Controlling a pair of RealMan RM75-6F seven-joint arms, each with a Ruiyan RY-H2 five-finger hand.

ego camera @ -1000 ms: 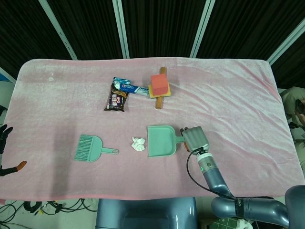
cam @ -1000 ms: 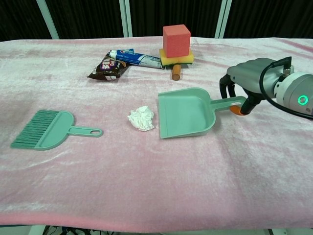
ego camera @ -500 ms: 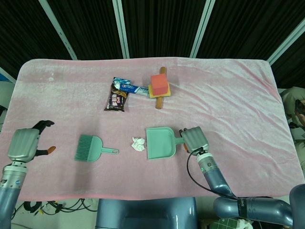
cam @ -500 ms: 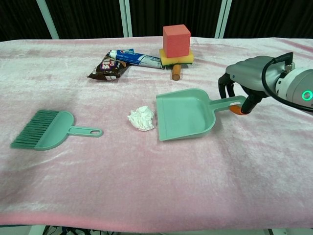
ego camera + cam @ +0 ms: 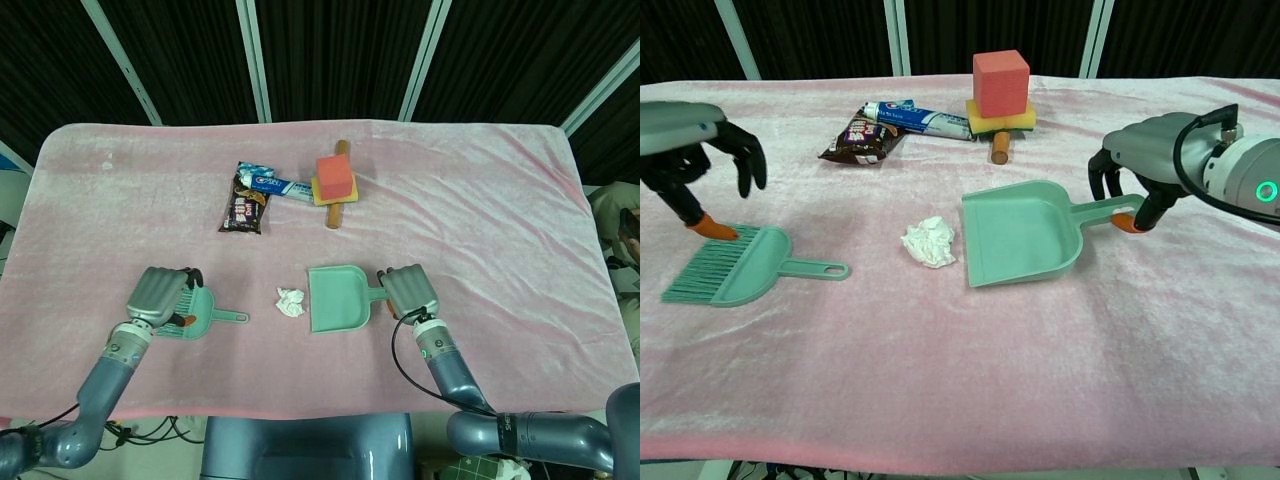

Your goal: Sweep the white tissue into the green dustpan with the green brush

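Observation:
The green brush (image 5: 200, 312) (image 5: 738, 268) lies at the left, bristles to the left and handle pointing right. My left hand (image 5: 160, 294) (image 5: 688, 150) hovers over its bristle end with fingers spread, holding nothing. The white tissue (image 5: 290, 302) (image 5: 929, 241) sits crumpled just left of the open mouth of the green dustpan (image 5: 337, 298) (image 5: 1023, 232). My right hand (image 5: 408, 290) (image 5: 1140, 163) grips the end of the dustpan's handle, fingers curled over it.
At the back of the pink cloth (image 5: 480, 200) lie a dark snack packet (image 5: 243, 209), a toothpaste tube (image 5: 275, 184), and a red cube (image 5: 334, 176) stacked on a yellow sponge and a wooden stick.
My left hand has come in from the left table edge to above the brush's bristles. The dustpan, held by my right hand, has shifted only slightly.

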